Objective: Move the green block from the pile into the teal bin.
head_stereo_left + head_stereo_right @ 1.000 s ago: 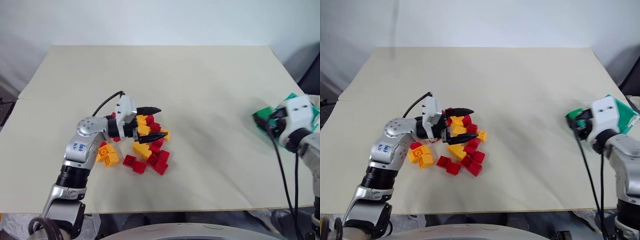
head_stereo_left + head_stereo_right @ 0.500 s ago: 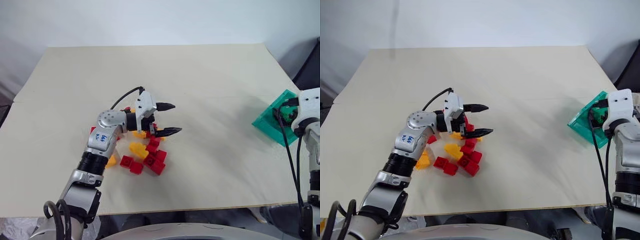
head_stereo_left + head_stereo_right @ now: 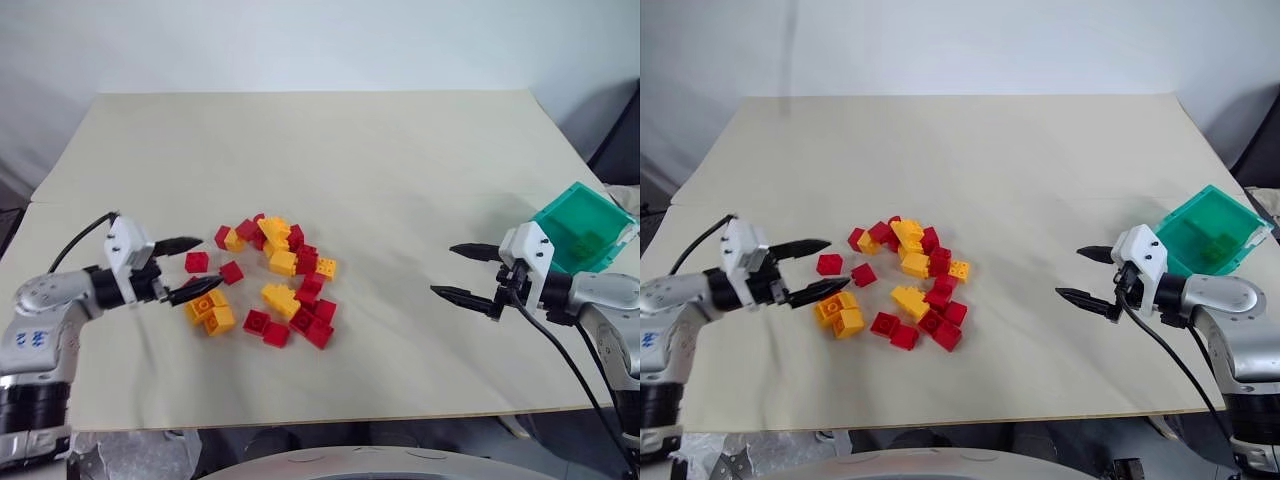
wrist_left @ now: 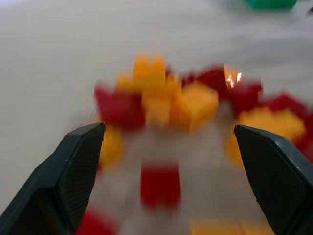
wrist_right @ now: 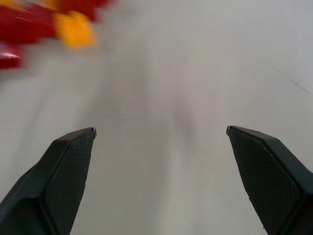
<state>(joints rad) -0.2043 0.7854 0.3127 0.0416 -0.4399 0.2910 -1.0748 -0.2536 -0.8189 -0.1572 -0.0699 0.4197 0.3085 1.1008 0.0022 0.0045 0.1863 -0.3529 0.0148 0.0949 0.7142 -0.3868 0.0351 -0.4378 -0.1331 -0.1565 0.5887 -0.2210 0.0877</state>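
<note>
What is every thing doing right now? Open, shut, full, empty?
left gripper: open, holding nothing, beside the pile.
right gripper: open, holding nothing, beside the teal bin.
teal bin: tilted, green block inside.
pile: red and yellow-orange bricks, loosely scattered on the table.

We see the pile (image 3: pixel 268 280) lying on the table (image 3: pixel 330 150), left of its middle and toward the near edge. The left gripper (image 3: pixel 193 268) sits just left of the pile, the right gripper (image 3: pixel 465 271) well to the pile's right. The teal bin (image 3: pixel 580 228) stands tilted at the table's right edge, just behind the right gripper, with the green block (image 3: pixel 589 241) inside it.
</note>
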